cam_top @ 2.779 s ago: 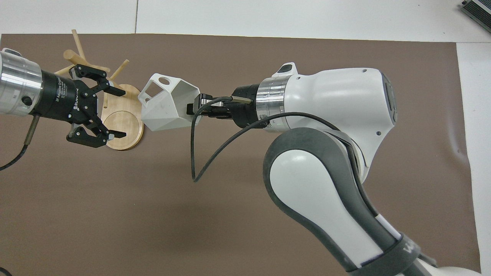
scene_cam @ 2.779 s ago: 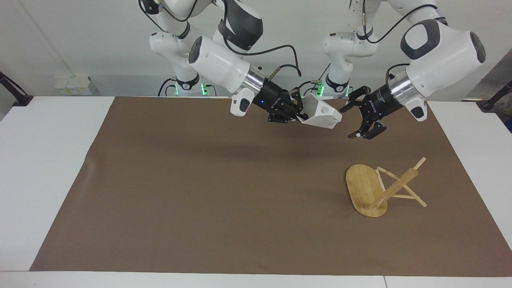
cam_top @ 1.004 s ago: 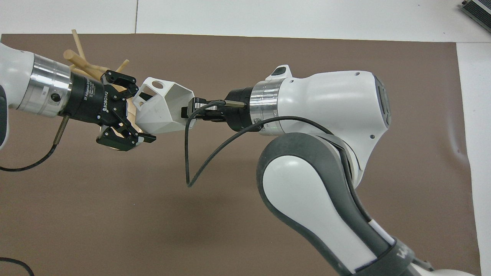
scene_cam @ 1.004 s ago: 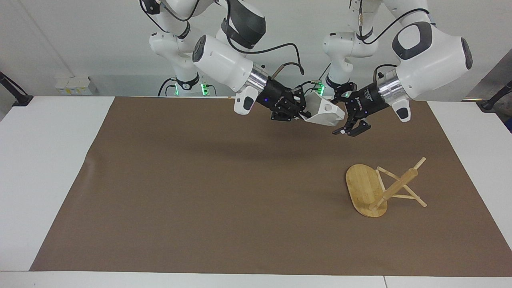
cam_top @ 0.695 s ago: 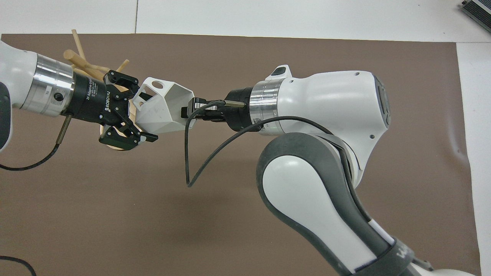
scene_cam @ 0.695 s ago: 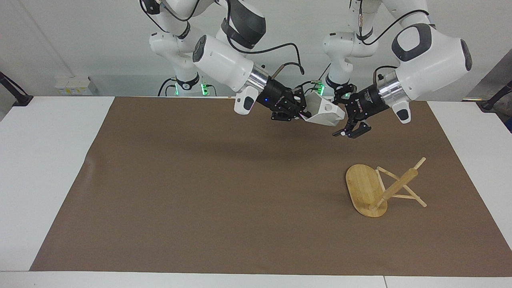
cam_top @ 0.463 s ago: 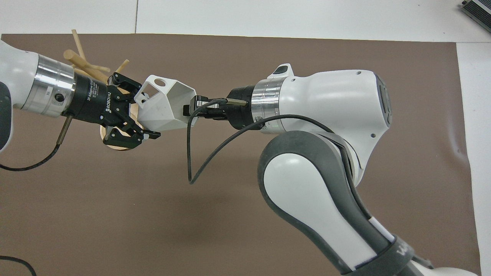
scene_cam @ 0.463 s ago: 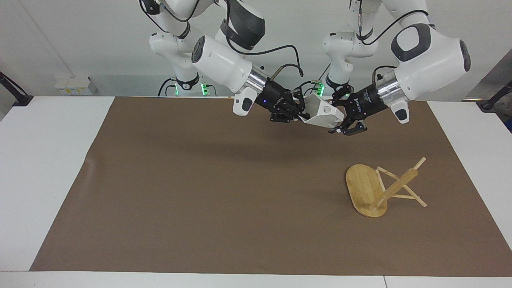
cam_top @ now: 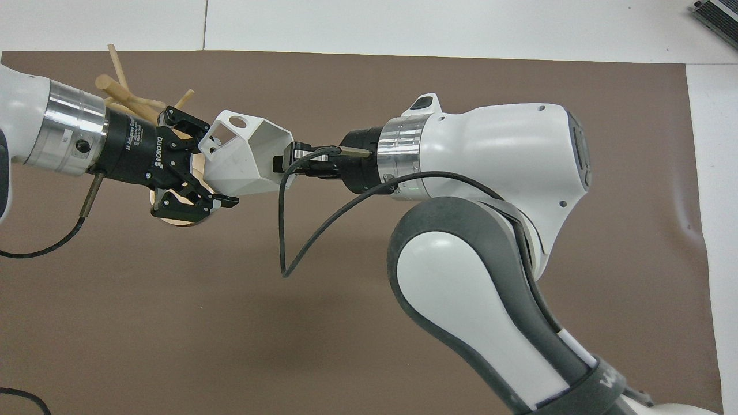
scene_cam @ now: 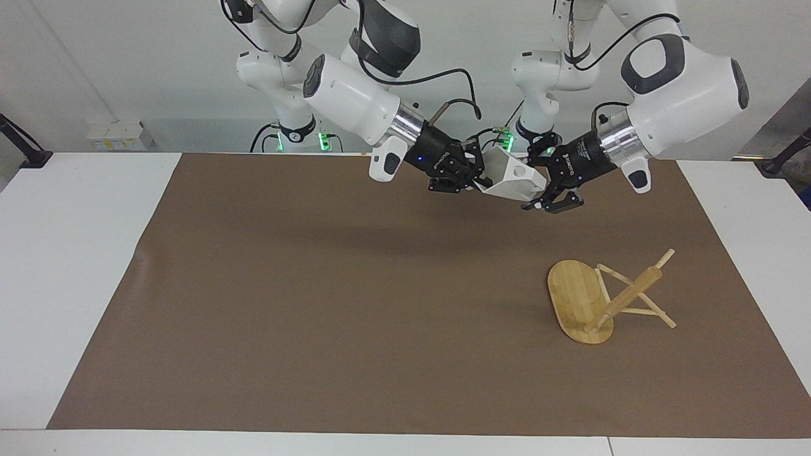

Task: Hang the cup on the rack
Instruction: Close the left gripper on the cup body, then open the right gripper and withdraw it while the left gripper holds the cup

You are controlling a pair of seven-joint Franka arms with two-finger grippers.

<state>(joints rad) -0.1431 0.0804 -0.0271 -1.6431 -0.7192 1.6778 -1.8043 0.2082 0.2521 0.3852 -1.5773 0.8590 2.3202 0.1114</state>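
Cup (scene_cam: 512, 180) clamped between both grippers — left gripper (scene_cam: 535, 183), right gripper (scene_cam: 478, 177) — rack (scene_cam: 602, 297) stands upright.

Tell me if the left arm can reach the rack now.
Probably not freely: left gripper and right gripper both clamp the cup in midair, though nothing blocks the way to the rack.

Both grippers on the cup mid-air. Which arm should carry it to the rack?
Left. The left gripper is shut on the cup, and the upright rack stands at the left arm's end of the table. The right gripper, also shut on the cup, would probably have to reach across.
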